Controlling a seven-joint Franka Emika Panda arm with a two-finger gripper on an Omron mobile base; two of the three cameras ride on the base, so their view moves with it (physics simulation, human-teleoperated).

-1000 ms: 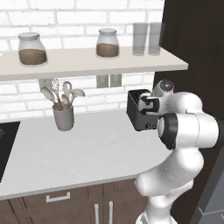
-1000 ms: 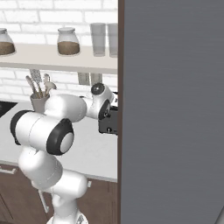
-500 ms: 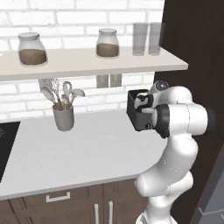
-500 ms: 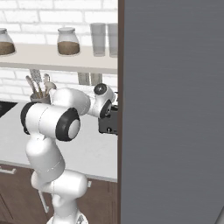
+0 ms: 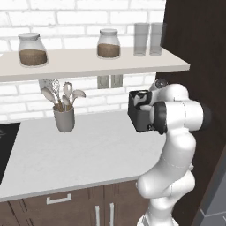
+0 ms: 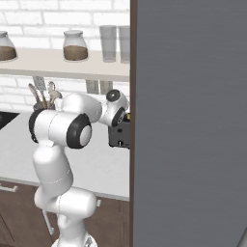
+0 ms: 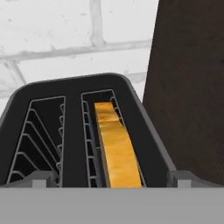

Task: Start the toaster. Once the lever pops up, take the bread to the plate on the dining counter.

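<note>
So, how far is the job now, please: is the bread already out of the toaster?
Not yet. The bread sits in the right-hand slot of the toaster as the hand view shows it; the other slot is empty. Whether the toaster was started cannot be told; no lever shows. In hand: the open gripper hangs right above the slots, holding nothing. Left: lifting the bread out and carrying it to the plate.

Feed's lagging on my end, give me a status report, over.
Gripper open, holding nothing, poised over the toaster. Bread sits in the right-hand slot as the hand view shows it. Dark tall cabinet close beside the toaster.
</note>
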